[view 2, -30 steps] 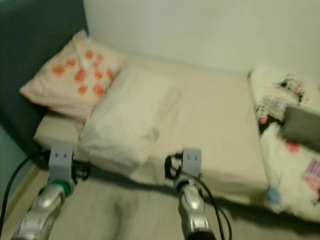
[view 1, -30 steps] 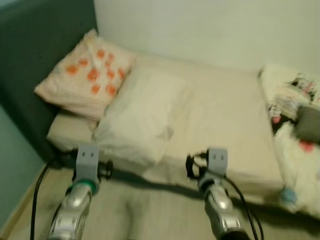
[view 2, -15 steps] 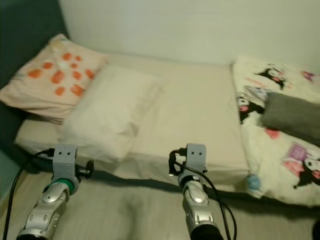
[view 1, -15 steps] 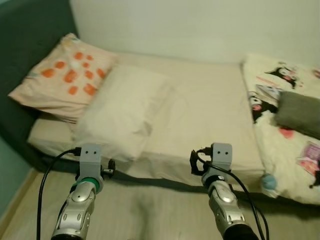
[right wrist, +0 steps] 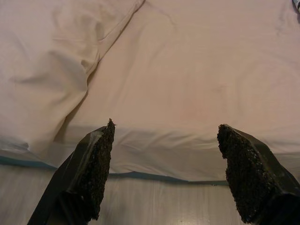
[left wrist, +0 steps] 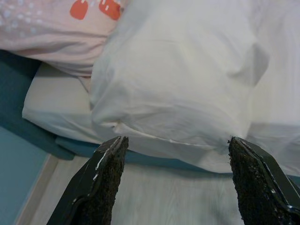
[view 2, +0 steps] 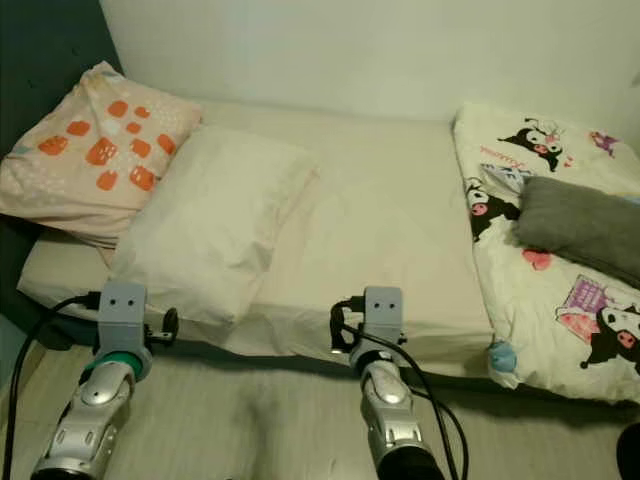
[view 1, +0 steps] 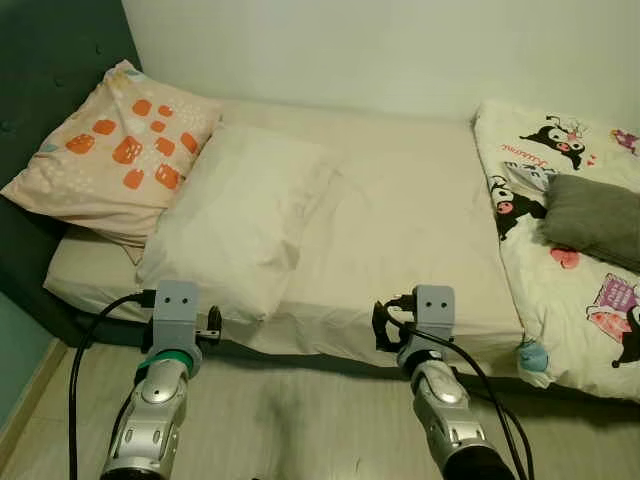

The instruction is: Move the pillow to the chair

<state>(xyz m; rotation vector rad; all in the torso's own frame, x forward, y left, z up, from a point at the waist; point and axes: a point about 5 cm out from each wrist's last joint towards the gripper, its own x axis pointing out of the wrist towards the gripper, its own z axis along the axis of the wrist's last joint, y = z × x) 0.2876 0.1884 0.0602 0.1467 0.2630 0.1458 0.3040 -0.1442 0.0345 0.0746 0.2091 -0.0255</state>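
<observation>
the white pillow (view 1: 238,215) lies on the bed (view 1: 410,230), partly over the orange-spotted pillow (view 1: 110,150) by the dark headboard (view 1: 50,60). the left gripper (left wrist: 176,180) hangs above the floor (view 1: 300,420) just short of the pillow's near edge, fingers (left wrist: 101,180) wide and holding nothing. the right gripper (right wrist: 168,176) faces the bare sheet beside it (fingers wide too). a cartoon blanket (view 1: 580,250) carries a grey cushion (view 1: 595,220).
</observation>
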